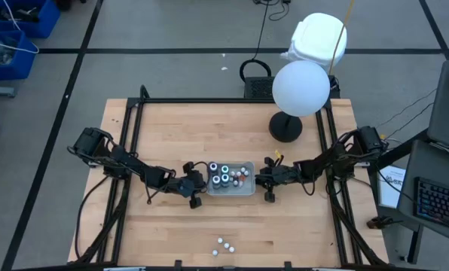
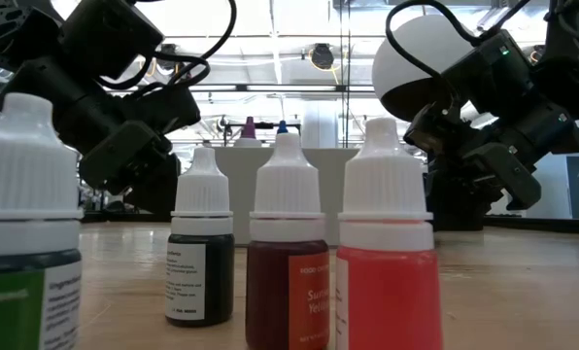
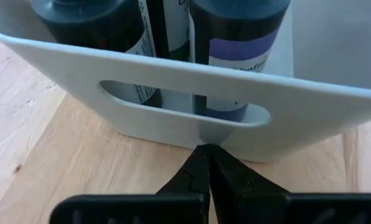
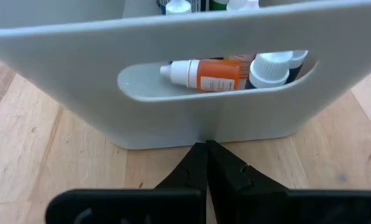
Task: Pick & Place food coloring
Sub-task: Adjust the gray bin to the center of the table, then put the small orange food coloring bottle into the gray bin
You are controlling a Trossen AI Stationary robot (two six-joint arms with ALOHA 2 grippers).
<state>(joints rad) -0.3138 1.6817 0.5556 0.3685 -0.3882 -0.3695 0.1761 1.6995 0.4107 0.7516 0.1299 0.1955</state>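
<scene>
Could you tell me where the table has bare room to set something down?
The table is bare along its far edge, left of the lamp base, and near the front corners. The middle is crowded: the tray sits between the left tool and right tool. Four food coloring bottles occupy the front centre.

Nearest bottle [image 2: 27, 224] cut by edge (label partly unreadable); tray [image 3: 173, 81] cropped.

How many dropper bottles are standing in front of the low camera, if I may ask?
4, in a row: green-labelled bottle, dark bottle, maroon bottle, red bottle; none seems hidden.
</scene>
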